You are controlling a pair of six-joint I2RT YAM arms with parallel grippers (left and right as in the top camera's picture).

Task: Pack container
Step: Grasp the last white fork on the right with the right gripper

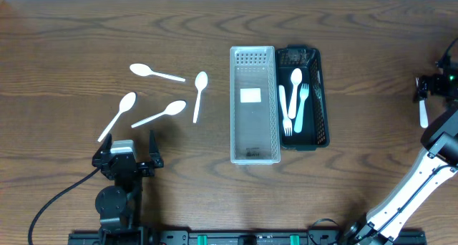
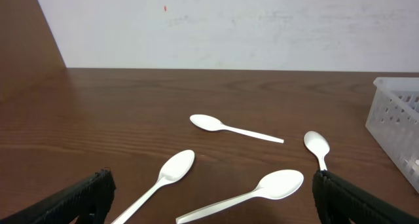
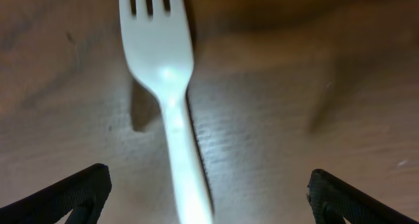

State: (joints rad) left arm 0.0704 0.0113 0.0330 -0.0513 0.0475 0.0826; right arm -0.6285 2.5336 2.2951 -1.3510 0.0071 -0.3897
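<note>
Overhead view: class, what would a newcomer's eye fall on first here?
Four white spoons lie scattered on the table's left half. At the centre a light grey tray holds no cutlery, while the black tray beside it holds two forks and a spoon. A lone fork lies at the far right.

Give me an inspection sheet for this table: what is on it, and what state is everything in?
Surface: brown wooden table, no spills seen.
Job's things: four white spoons loose on the left; light grey tray empty except for a label; black tray beside it holds two forks and a spoon; lone fork lies at the right edge.
Clutter: nothing seen.
Grippers: left gripper open, short of the spoons; right gripper open over the lone fork.
Cables: black cable trails from the left arm.
Surroundings: plain white wall.
</note>
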